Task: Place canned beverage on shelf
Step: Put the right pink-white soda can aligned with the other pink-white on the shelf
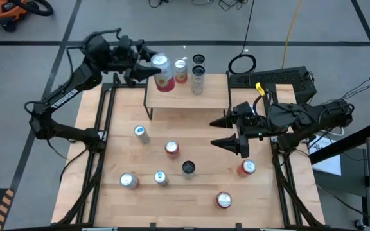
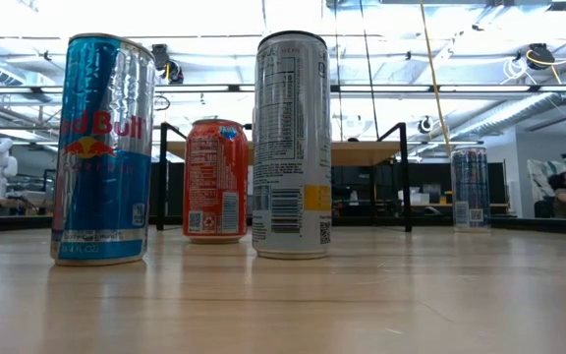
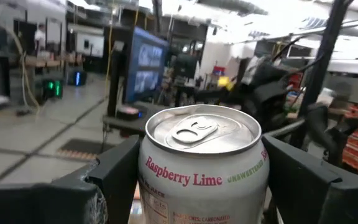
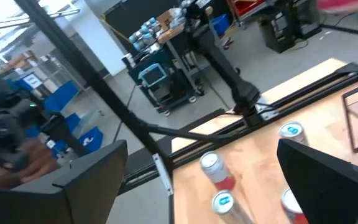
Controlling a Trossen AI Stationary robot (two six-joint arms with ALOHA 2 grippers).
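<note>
A white and pink "Raspberry Lime" can [image 1: 162,72] is upright between the fingers of my left gripper [image 1: 153,69], which is shut on it above the far left corner of the shelf [image 1: 186,97]. The shelf has a light wood top on black legs. A red and white can [image 1: 180,69] and a tall silver can [image 1: 198,78] stand on the shelf beside the held one. My right gripper [image 1: 231,132] hangs open over the table's right half, holding nothing. Neither gripper shows in the low view. My left gripper pinches the can's side wall just below the top rim [image 3: 160,180] between its two fingers [image 3: 120,177]. The fingers come in level from the table's far left. The can is upright with its lid [image 3: 197,129] up. Its base is clear of the shelf.
Several cans stand on the tabletop in front of the shelf, among them a blue one [image 2: 104,147], a red one [image 2: 215,180] and a tall white one [image 2: 291,146]. Two red cans [image 1: 247,167] [image 1: 223,199] stand near the right edge. A black keyboard [image 1: 272,78] lies to the right of the shelf.
</note>
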